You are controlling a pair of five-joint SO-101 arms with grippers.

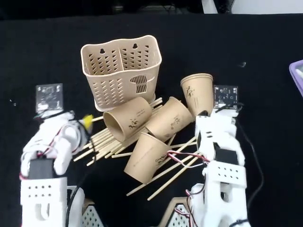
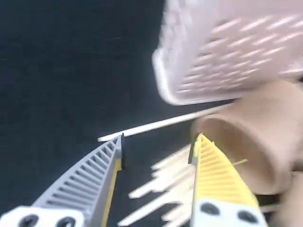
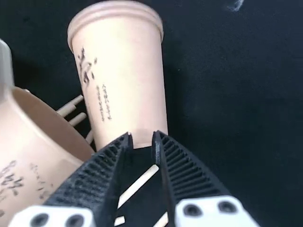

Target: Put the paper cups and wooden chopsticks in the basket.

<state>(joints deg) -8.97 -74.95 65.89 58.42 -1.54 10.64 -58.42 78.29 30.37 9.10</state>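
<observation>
The beige slotted basket (image 1: 122, 71) stands at the back, also in the left wrist view (image 2: 236, 52). Three paper cups lie on their sides in front of it (image 1: 128, 118) (image 1: 169, 118) (image 1: 147, 157). They rest on a scatter of wooden chopsticks (image 1: 102, 142). One more cup (image 1: 198, 93) is at the right, its rim pointing away. My left gripper (image 1: 85, 124) (image 2: 157, 144) is open above chopstick ends (image 2: 165, 175), next to a lying cup's mouth (image 2: 236, 146). My right gripper (image 1: 202, 116) (image 3: 142, 139) is open by a narrow gap just short of the right cup's base (image 3: 118, 75), holding nothing.
Square tag markers are mounted on my left (image 1: 49, 96) and right (image 1: 225, 96) grippers. A purple object (image 1: 297, 75) pokes in at the right edge. A chopstick (image 3: 137, 182) lies under the right gripper's fingers.
</observation>
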